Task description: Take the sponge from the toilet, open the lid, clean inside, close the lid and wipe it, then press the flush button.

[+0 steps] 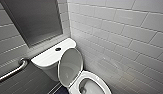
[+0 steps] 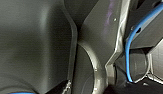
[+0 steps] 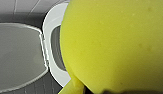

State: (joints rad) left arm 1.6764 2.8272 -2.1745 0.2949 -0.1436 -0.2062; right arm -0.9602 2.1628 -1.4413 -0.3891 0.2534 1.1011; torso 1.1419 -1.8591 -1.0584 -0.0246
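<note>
The toilet [image 1: 48, 62] is seen from above in the head view, tucked into a corner of white tiled wall [image 1: 122, 37]. The lid [image 1: 70, 66] is raised, and there it stands, tipped back towards the tank with its greyish underside turned out over the bowl [image 1: 91, 89]. The white seat [image 1: 98, 77] is left down around the bowl's opening. On the flat tank top [image 1: 50, 56] the flush button [image 1: 58, 49] is picked out, small, dark and round, set in the middle.

Over to the right wrist view, and the sponge [image 3: 114, 45] is found at once: bright yellow, pressed up close to the camera and held in the air above the toilet. It is clasped by the right gripper, the clamp being read from how the block is carried rather than seen directly. Past the sponge's edge the grey underside of the lid and a curve of white seat rim are caught, with tiles behind them.

In the left wrist view, dark robot parts are shown with a blue cable [image 2: 128, 50] looping across them. Whether the left gripper is clenched or released cannot be told.

A metal grab bar [image 1: 14, 70] is noted on the wall left of the tank, and a dark framed panel [image 1: 34, 20] is mounted above it.
</note>
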